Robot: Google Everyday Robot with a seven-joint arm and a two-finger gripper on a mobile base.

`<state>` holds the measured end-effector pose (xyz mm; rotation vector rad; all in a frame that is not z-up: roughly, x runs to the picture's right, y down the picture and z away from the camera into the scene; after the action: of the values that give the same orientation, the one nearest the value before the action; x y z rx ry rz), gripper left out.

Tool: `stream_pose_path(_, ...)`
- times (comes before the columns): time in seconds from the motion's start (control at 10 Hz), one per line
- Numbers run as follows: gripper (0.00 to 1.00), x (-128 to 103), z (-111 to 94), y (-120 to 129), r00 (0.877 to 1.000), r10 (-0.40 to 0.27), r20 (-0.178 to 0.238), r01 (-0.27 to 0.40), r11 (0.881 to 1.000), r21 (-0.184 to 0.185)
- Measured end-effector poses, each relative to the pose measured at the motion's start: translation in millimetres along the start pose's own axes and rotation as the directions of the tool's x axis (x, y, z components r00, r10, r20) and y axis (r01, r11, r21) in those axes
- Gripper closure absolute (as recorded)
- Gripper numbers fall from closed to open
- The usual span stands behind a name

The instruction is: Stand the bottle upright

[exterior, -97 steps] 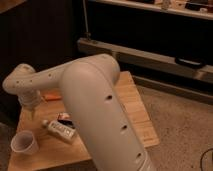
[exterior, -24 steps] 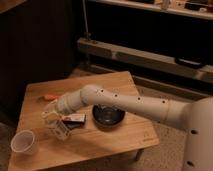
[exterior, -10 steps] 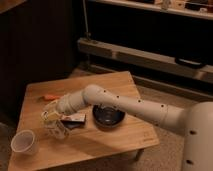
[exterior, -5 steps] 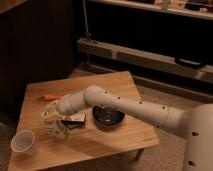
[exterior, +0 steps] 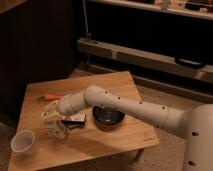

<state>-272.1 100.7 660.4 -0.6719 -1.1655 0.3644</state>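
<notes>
1. Here, your gripper (exterior: 51,118) sits well above the left part of the wooden table (exterior: 107,145), at the end of the white arm (exterior: 135,109) that reaches in from about 4 o'clock.
2. Fingers: cannot tell whether they are spread or closed; they blur into what lies under them.
3. The bottle (exterior: 56,129), pale with a label, is right at the gripper, at its 5 o'clock. Upright or tilted: cannot tell. Held or merely touched: cannot tell.
4. A flat dark box (exterior: 75,120) with a red-white label lies just beside the bottle, at 2 o'clock from it.
5. A white paper cup (exterior: 24,142) stands upright at 8 o'clock from the gripper, apart from the bottle.
6. A dark round bowl (exterior: 109,117) sits at 3 o'clock, under the arm.
7. A small orange object (exterior: 50,97) lies at 12 o'clock, near the far edge.
</notes>
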Motion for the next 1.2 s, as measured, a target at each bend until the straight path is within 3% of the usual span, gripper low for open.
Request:
stream_pose_path(0.2, 0.76, -0.5, 1.0, 1.0, 1.0, -0.001, 0.001, 0.001, 1.0, -0.003)
stream_pose_path(0.5, 0.54, -1.1, 2.0, 1.7, 1.0, -0.006, -0.003, 0.006, 1.0, -0.004)
stream_pose_path(1.2, 0.53, -0.1, 4.0, 1.6, 1.0, -0.001, -0.005, 0.0, 1.0, -0.012)
